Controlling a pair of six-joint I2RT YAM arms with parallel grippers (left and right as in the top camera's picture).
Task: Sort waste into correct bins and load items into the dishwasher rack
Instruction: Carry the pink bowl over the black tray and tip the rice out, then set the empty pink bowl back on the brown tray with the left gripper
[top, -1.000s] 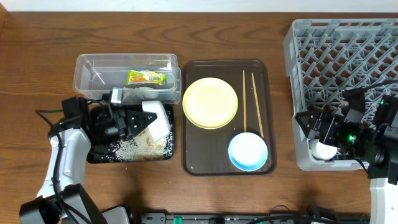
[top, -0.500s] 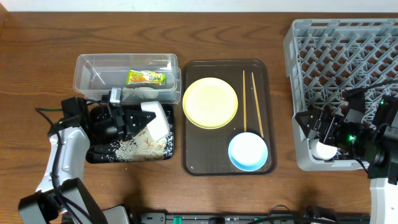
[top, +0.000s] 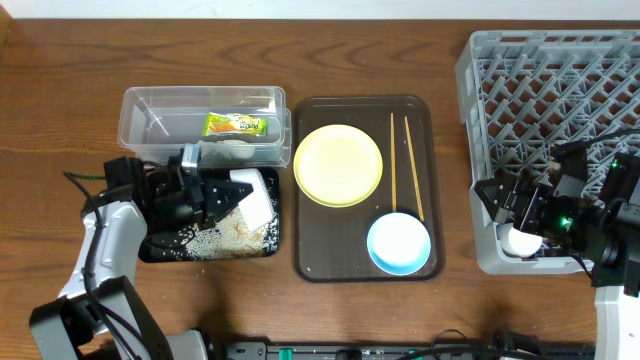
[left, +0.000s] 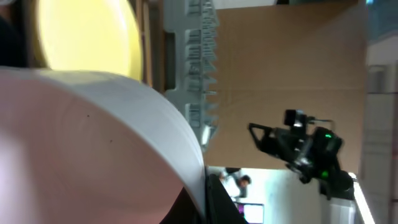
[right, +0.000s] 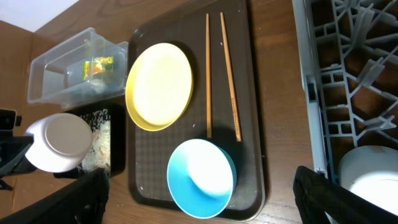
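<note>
The left gripper (top: 232, 194) is clenched on a small white bowl (top: 256, 196), tipped sideways over the flat black rectangular tray (top: 157, 250) strewn with white rice scraps (top: 210, 238). At its 12 o'clock, the clear plastic tub (top: 150, 105) holds a green-and-orange snack wrapper (top: 236, 125). The dark brown serving tray (top: 312, 262) carries a round yellow-green plate (top: 338, 165) at 10 o'clock, two thin wooden chopsticks (top: 393, 165) at 1 and a light-blue bowl (top: 399, 243) at 5. The right gripper (top: 512, 210), fingers spread wide, hangs at the 7 o'clock corner of the large grey lattice rack (top: 560, 80).
</note>
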